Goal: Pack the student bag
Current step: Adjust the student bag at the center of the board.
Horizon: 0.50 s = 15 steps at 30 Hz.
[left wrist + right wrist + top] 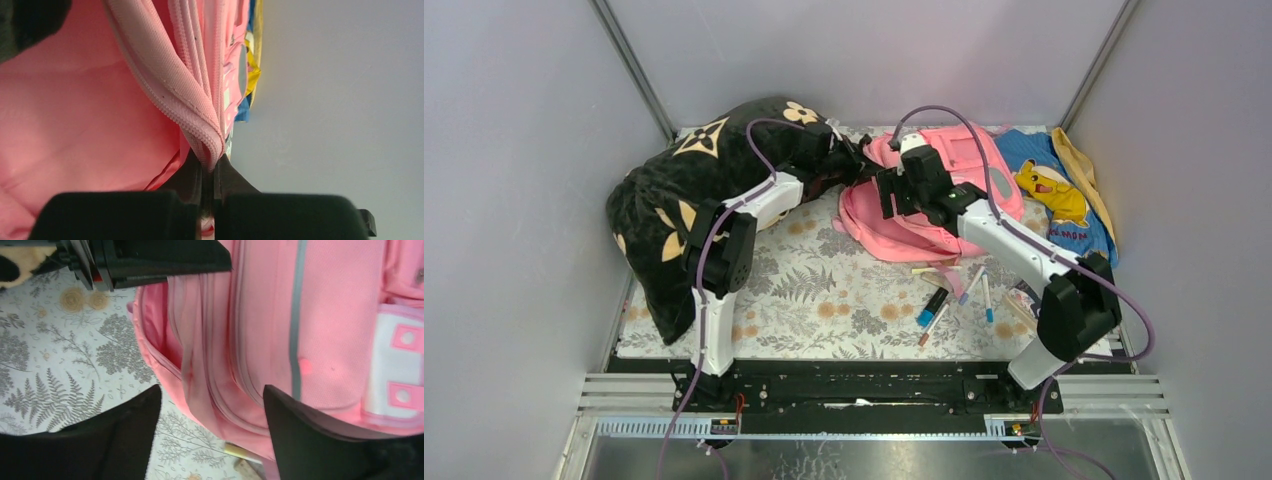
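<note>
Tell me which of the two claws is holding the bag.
The left claw: it is pinched shut on the bag, at its pink zip edge. The right claw stands open above the bag, gripping nothing.

student bag [886,226]: middle hidden under right arm [1006,236] | pens [935,304]: too small

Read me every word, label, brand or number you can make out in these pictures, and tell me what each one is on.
"MON": red letters, seemingly the end of a longer word, on the blue cloth with a yellow cartoon figure; the rest is blurred.
Thin coloured pens: any print is too small to read.
Pink fabric backpack: no readable text.
Black pillow with tan flowers: motifs only, no words.
</note>
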Available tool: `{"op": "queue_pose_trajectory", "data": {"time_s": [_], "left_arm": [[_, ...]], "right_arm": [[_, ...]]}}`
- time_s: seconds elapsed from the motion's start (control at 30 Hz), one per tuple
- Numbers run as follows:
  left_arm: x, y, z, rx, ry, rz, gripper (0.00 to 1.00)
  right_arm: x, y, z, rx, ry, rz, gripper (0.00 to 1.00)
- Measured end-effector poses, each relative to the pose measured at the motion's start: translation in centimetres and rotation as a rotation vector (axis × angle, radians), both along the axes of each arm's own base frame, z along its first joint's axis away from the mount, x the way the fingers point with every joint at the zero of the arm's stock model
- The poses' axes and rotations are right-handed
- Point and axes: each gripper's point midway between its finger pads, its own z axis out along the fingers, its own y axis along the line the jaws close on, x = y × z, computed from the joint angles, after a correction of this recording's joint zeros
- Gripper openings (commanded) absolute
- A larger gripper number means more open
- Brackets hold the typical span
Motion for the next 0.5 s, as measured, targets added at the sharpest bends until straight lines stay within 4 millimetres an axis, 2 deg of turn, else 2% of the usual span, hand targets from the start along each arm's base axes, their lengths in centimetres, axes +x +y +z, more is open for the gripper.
{"op": "queue_pose_trajectory", "data": {"time_s": [0.13, 0.23, 0.3, 0.33, 0.4, 0.43, 0.47, 0.5], "left_arm": [[0.8, -0.7, 2.1, -0.019, -0.055, -0.02, 0.0], [0.8, -1.7, 4.1, -0.039, -0.11, -0.046, 0.0], [0.5, -2.3, 5.0, -0.046, -0.139, -0.062, 0.0], [0.3, -2.5, 5.3, -0.047, -0.148, -0.068, 0.0], [0.1, -2.6, 5.5, -0.042, -0.162, -0.074, 0.0], [0.1, -2.7, 5.6, -0.037, -0.168, -0.078, 0.0], [0.0, -2.7, 5.4, -0.031, -0.172, -0.082, 0.14], [0.0, -2.7, 5.3, -0.022, -0.173, -0.081, 0.42]], "right_arm": [[-0.5, -1.8, 2.5, 0.012, -0.033, -0.063, 0.92], [-0.8, -4.9, 6.0, 0.038, -0.101, -0.189, 0.92], [-1.2, -8.1, 8.6, 0.079, -0.153, -0.314, 0.92], [-1.6, -10.5, 9.6, 0.101, -0.175, -0.402, 0.92], [-2.4, -14.9, 10.3, 0.13, -0.191, -0.556, 0.92], [-3.1, -17.6, 9.9, 0.138, -0.183, -0.648, 0.92], [-3.8, -19.7, 9.3, 0.142, -0.169, -0.723, 0.93], [-5.1, -22.5, 7.7, 0.134, -0.131, -0.828, 0.93]]}}
